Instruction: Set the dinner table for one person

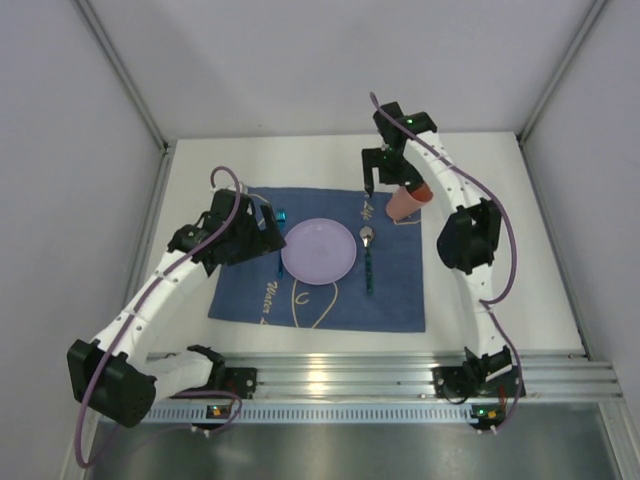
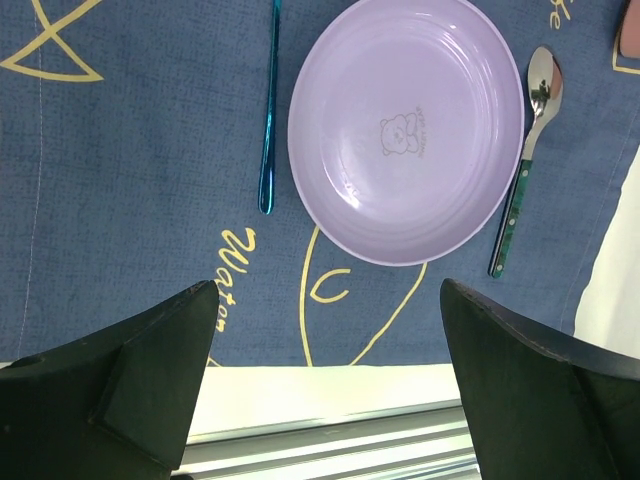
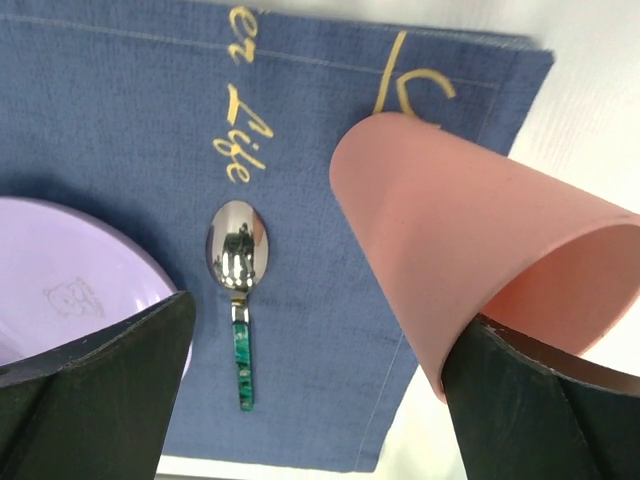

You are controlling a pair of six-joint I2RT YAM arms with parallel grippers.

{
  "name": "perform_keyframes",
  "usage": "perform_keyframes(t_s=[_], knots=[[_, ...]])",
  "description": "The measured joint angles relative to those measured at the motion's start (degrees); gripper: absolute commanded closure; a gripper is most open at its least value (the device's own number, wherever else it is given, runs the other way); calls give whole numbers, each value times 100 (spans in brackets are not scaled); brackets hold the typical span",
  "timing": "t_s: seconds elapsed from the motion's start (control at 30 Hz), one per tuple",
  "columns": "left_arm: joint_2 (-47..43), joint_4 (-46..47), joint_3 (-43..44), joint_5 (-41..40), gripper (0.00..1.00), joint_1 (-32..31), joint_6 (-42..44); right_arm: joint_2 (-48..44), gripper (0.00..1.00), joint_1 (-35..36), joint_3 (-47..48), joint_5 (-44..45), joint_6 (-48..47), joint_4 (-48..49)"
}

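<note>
On the white dinner table (image 1: 500,250) lies a blue cloth mat (image 1: 240,290) with a lilac plate (image 1: 318,250) in its middle. A green-handled spoon (image 1: 369,262) lies right of the plate and a thin blue utensil (image 2: 268,130) left of it. A pink cup (image 3: 460,250) is tilted over on the mat's far right corner. My right gripper (image 3: 325,315) hovers over it, open. Its right finger (image 3: 540,410) covers part of the cup's rim, and the left finger is well clear. My left gripper (image 2: 325,290) is open with nothing in it, above the mat's left side.
A ridged aluminium rail (image 1: 400,375) runs along the table's near edge, with both arm bases on it. Grey walls and frame posts close in the sides and back. The spoon (image 3: 238,300) lies between the plate (image 3: 60,290) and the cup.
</note>
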Motion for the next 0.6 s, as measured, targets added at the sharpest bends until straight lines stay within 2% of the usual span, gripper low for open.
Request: perform_keyframes(t_s=[0.6], knots=[[-367, -52, 0, -92, 2, 28, 11, 7, 0, 518, -111, -382, 79, 144]])
